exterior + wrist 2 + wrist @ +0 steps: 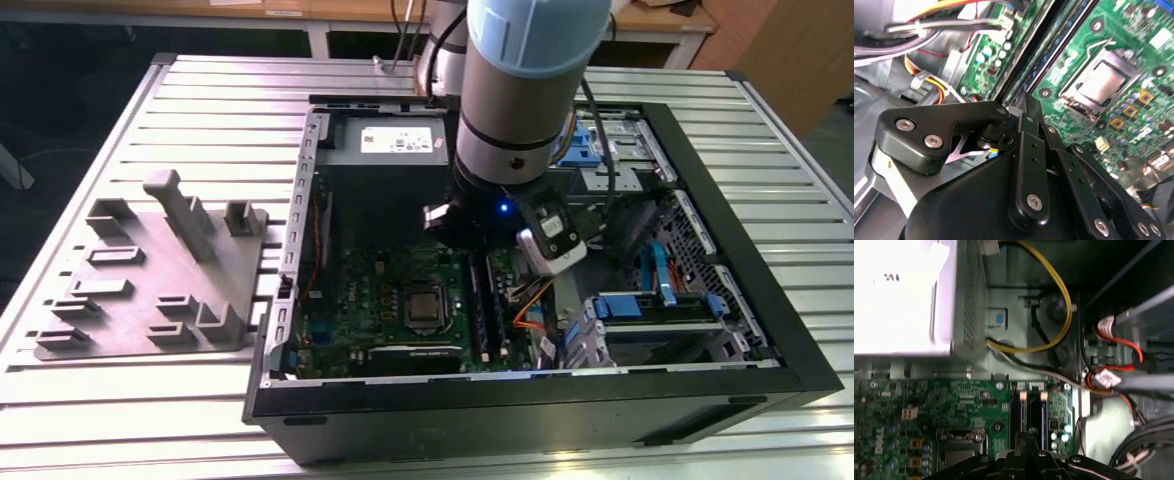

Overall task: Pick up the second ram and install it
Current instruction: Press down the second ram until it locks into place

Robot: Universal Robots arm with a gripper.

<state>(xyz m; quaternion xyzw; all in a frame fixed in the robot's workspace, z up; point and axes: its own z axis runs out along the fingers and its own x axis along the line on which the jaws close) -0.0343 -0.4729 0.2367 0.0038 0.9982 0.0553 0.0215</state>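
Closest to the lens in both wrist views: the black linkage of the gripper [1027, 432] [1026, 104]. Its fingers are drawn together to a narrow tip with no gap between them. Clenched, nothing visibly pinched.

Straight under and ahead of that tip in the first wrist view are two long dark strips, side by side on the green motherboard [929, 400]. The strip in line with the tip reads as the second ram [1022, 410], standing in its slot. Whether the tip presses on it, cannot tell. The neighbouring strip [1043, 410] has a bluish sheen.

The second wrist view gives the same strips running away from the tip, and the metal processor socket [1101, 82] off to one side of the gripper.

The first wrist view adds what lies beyond the strips: the pale power-supply box [904, 295], a yellow cable [1064, 290] and red leads [1119, 342].

The exterior view places it all. The arm [514, 90] reaches down into the open computer case [787, 340]. The grey holder tray [147, 270] sits well apart from the gripper, on the slatted table [80, 400].
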